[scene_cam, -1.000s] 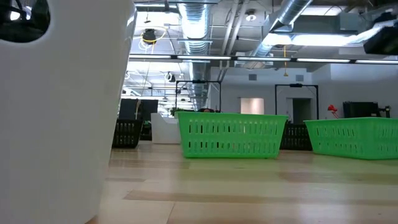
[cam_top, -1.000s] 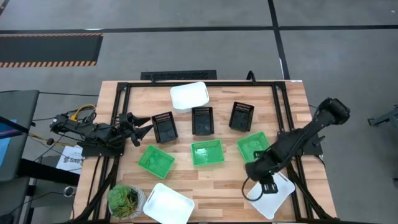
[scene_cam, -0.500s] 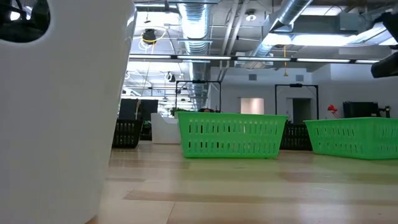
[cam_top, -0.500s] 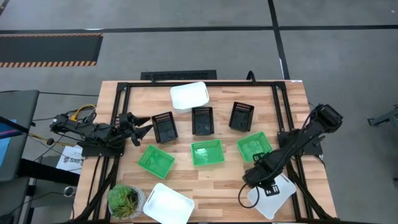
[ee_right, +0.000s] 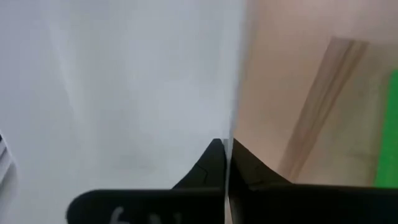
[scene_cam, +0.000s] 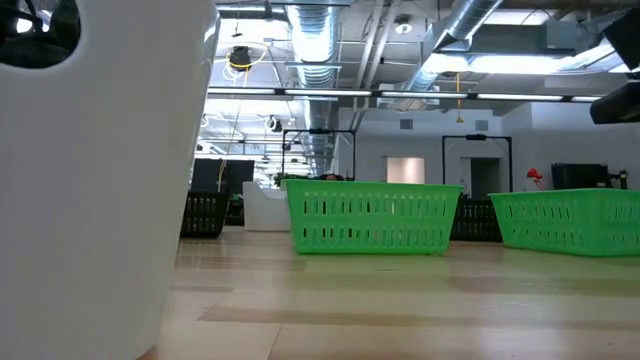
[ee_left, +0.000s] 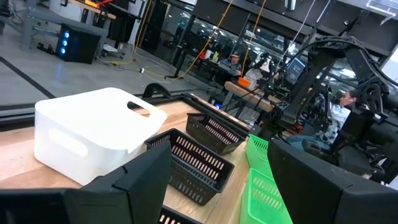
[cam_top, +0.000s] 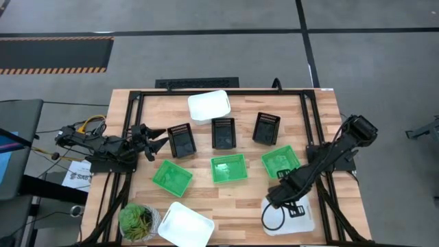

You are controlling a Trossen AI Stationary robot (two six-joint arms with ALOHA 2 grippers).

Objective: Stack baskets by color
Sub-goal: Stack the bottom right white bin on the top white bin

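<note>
Three white baskets show in the high view: one at the far edge [cam_top: 208, 106], one at the near left [cam_top: 185, 225], one at the near right [cam_top: 293, 218]. Three black baskets [cam_top: 223, 132] stand in a row, with three green baskets [cam_top: 228, 168] nearer. My right gripper [cam_top: 283, 200] points down and is shut on the near-right white basket [ee_right: 124, 93]. My left gripper [cam_top: 156, 140] stays open at the table's left side beside the leftmost black basket [cam_top: 182, 139]. My right gripper has the white basket's far wall at its rim [ee_right: 235, 118], one finger [ee_right: 208, 165] inside the basket and the other outside. The fingers come from above, pointing steeply down. In the high view the basket still sits flat on the table.
A round potted plant [cam_top: 139, 221] stands at the near left corner. In the low view the near-left white basket [scene_cam: 100, 180] fills the left side, and two green baskets [scene_cam: 372, 215] stand beyond. Bare wood lies between the green row and the near edge.
My right gripper has come down onto the near-right white basket and shut on its wall. The basket has turned on the table from a cornerwise lie to square with the edges and has slid a little toward the table's left.
</note>
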